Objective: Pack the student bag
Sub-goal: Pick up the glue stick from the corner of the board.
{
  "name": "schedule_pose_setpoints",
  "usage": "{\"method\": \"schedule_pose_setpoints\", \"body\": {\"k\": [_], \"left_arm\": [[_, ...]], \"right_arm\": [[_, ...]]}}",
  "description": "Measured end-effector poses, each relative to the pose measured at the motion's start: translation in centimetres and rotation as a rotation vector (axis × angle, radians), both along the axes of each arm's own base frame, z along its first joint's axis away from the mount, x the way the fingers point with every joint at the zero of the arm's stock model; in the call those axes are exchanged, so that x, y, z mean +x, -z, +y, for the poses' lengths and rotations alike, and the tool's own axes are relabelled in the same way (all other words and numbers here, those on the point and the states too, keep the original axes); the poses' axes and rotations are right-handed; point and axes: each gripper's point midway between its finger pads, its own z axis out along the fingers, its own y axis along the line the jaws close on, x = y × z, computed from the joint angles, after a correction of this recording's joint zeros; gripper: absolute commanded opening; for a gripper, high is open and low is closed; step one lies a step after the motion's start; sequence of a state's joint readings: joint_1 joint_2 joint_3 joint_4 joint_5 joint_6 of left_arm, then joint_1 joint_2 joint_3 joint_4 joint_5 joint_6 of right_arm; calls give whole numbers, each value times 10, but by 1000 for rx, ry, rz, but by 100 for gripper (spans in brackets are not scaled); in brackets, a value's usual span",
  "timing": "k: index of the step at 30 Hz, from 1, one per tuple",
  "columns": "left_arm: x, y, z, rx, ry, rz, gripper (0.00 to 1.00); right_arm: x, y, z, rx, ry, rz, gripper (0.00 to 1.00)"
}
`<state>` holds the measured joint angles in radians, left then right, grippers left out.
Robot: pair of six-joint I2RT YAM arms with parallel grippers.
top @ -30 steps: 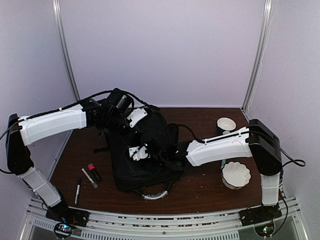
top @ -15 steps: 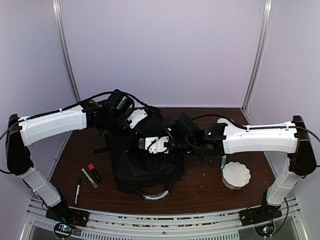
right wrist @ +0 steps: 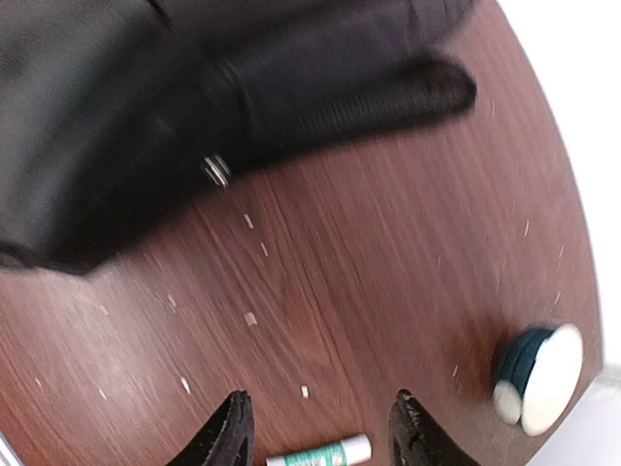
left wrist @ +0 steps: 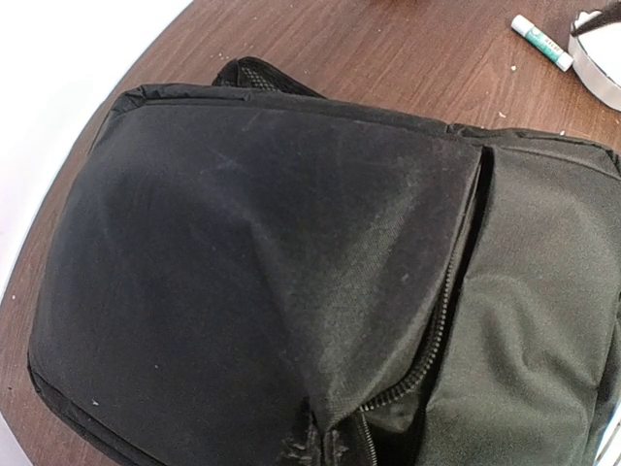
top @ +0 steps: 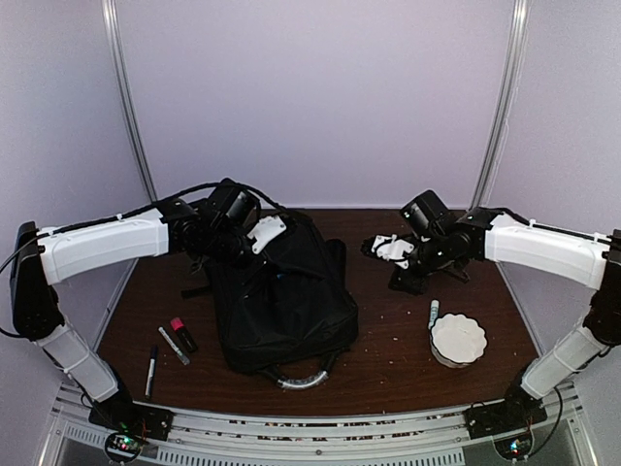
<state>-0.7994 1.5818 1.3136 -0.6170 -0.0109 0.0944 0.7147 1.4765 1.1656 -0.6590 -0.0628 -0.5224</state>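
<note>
Right of the large black soft fabric backpack (top: 281, 311), my right tool (right wrist: 320, 413) gapes empty.
With my left tool (top: 260, 233) pinching its fabric, I'd centre over the white-and-green tube (right wrist: 320, 451) before closing.

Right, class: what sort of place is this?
Probably a robot lab booth: plain white walls close around a brown table, a left arm and right arm mounted at its near edge, a black backpack staged beside markers.
</note>
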Motion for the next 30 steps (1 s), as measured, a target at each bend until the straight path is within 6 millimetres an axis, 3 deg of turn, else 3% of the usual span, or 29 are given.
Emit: {"method": "schedule_pose_setpoints", "body": {"k": [7,13,19,25,30], "left_arm": [[-1,2,-2,-8,7,3,0],[-1,2,-2,-9,8,4,0],[-1,3,-2,-11,9,5,0],[-2,4,-2,-10,9,6,0],[-2,8,-2,-9,10,9,0]], "right_arm": [[18,41,-88,-105,221,234,45],[20,66,-137,-200,332,397,36],[9,90,-170,-300,390,523,20],[6,100,-196,-382,413,558,15],[0,110,-203,-433,384,599,15]]}}
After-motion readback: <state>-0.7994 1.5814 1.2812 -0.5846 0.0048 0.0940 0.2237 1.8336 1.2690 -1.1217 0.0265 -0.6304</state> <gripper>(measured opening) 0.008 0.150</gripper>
